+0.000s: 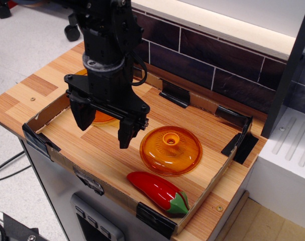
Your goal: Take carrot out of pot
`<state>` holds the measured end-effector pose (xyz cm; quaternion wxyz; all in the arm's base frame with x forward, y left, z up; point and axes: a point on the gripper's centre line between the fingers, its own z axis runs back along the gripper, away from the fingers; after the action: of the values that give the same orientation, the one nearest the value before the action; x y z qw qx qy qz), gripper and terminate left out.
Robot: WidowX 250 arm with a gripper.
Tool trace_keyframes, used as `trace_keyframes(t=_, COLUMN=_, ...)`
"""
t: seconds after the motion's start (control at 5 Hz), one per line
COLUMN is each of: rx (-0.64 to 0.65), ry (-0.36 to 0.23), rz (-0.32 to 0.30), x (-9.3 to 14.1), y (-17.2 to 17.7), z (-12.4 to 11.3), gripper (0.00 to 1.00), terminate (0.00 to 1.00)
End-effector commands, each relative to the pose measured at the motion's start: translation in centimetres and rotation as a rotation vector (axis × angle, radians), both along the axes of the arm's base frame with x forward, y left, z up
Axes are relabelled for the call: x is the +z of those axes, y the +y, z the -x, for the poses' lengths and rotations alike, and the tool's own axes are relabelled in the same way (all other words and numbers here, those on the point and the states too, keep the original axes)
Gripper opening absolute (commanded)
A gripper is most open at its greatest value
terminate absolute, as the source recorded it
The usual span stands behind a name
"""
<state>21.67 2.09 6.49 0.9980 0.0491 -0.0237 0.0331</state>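
Note:
The pot (103, 119) is a translucent amber-orange bowl at the back left of the wooden tabletop. Only slivers of it show, under and behind the arm. My black gripper (104, 133) hangs just in front of and above the pot with its two fingers spread apart, open and empty. The left finger (83, 118) and right finger (126, 135) point down. The carrot is hidden; the arm blocks the inside of the pot.
A domed orange lid (170, 149) with a central knob lies right of the gripper. A glossy red pepper (160, 193) with a green stem lies near the front edge. A low cardboard wall (52, 111) with black clips rings the work area. A dark tiled wall stands behind.

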Motion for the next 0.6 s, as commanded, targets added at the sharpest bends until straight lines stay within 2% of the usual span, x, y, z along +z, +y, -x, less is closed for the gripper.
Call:
trace_keyframes(t=0.0, rx=0.0, ry=0.0, rz=0.0, x=0.0, y=0.0, z=0.0, gripper=1.0, terminate=0.0)
trace_keyframes(t=0.2, rx=-0.028, ry=-0.064, rz=0.026, x=2.7, y=2.2, z=-1.3, gripper=1.0, terminate=0.0)
trace_keyframes(t=0.4, rx=-0.025, ry=-0.094, rz=0.038, x=4.6, y=4.4, z=-3.1, gripper=1.0, terminate=0.0)
